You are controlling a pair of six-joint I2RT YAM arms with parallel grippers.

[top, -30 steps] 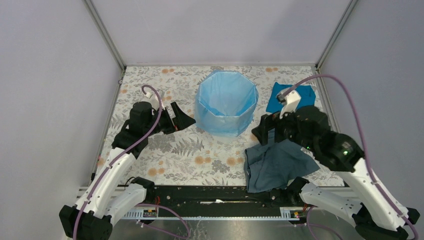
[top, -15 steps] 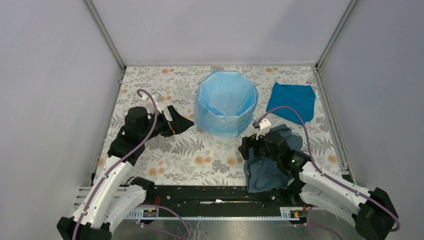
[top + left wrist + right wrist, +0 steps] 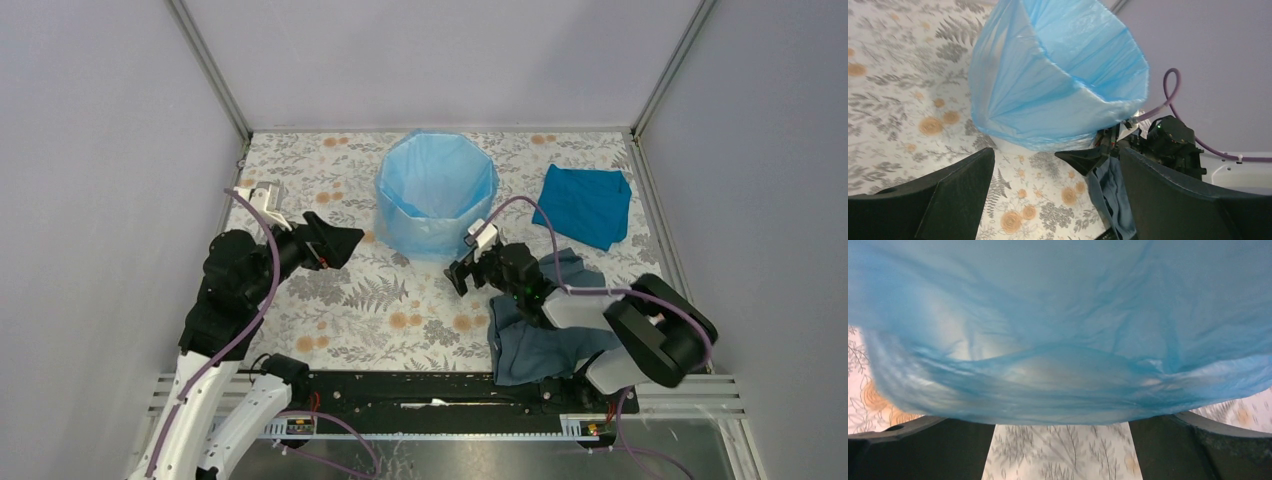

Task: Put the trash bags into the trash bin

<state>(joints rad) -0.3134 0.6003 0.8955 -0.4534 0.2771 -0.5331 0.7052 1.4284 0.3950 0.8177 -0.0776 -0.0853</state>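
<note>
One glossy, wrinkled light-blue film trash bag (image 3: pixel 436 190) lines the single faceted trash bin (image 3: pixel 415 236), its hem draped over the rim, far-centre on the floral worktop (image 3: pixel 380 300). The left gripper (image 3: pixel 345 245) and right gripper (image 3: pixel 460 275) flank it, both with fingers spread and empty. One teal cloth (image 3: pixel 585 205) and one grey-blue cloth (image 3: pixel 540 345) lie to the right.
</note>
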